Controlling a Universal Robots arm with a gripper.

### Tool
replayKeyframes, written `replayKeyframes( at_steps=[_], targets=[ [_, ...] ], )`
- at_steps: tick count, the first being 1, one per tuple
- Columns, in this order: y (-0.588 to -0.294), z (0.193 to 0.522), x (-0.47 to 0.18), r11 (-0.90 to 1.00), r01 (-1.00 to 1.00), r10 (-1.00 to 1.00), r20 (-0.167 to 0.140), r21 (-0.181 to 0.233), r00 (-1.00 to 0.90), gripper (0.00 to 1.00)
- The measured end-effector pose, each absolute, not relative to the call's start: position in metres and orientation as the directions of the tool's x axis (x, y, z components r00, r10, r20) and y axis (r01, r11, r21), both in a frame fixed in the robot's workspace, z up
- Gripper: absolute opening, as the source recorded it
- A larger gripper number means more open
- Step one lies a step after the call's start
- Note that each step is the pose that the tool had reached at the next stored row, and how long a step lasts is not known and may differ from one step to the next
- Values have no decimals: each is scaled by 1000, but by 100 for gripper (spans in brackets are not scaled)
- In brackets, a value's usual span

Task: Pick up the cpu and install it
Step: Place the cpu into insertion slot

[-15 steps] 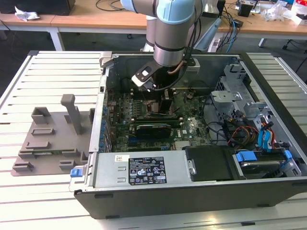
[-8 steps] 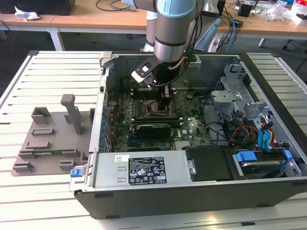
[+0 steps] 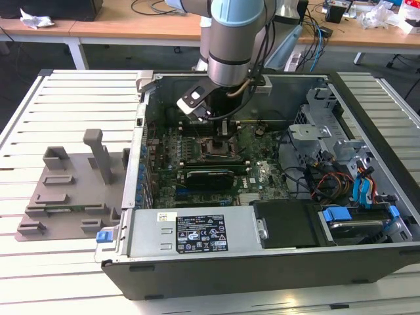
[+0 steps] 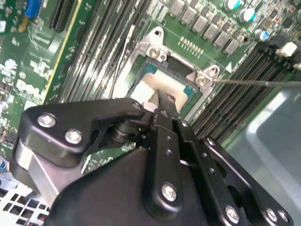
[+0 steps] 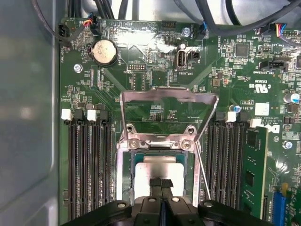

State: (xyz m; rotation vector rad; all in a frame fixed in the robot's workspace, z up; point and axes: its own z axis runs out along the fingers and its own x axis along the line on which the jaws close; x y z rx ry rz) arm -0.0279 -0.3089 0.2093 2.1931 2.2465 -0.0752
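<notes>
1. Black gripper [image 5: 161,181] links fill the near edge in both wrist views. Its two fingers are pressed together with no gap and nothing between them, tips [image 4: 162,101] at the cpu's top. I cannot tell whether they touch it.
2. That cpu [image 5: 146,176] lies flat inside the socket [image 5: 123,174], its pale silver top facing up.
3. Over the socket, the metal cover plate [image 5: 169,95] is swung open and stands raised above the board. A thin lever rod [image 5: 203,174] stands beside the socket.
4. Around the socket is the green motherboard [image 5: 235,70], lying in an open computer case [image 3: 262,262]. The case rests on a white slatted table [image 3: 65,105], and wooden desks [image 3: 131,20] with cables stand behind it.
5. Memory slots [image 5: 89,165] flank the socket on both sides, and a coin battery [image 5: 104,52] sits further off. On the table, at the exterior view's left, a grey holder block [image 3: 72,190] lies just beside the case. Case walls and a drive cage [image 3: 315,141] close in around the work spot.
6. From above, the arm [image 3: 236,39] reaches straight down into the case, its wrist upright over the socket.
</notes>
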Motion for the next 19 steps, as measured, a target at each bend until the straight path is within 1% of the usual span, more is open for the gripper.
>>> replayKeyframes(
  at_steps=[11, 19],
  targets=[
    [-309, 204, -22, 26, 999, 999, -33, -33, -27, 11],
    [-309, 233, -21, 26, 999, 999, -33, -34, -27, 11]
  ],
)
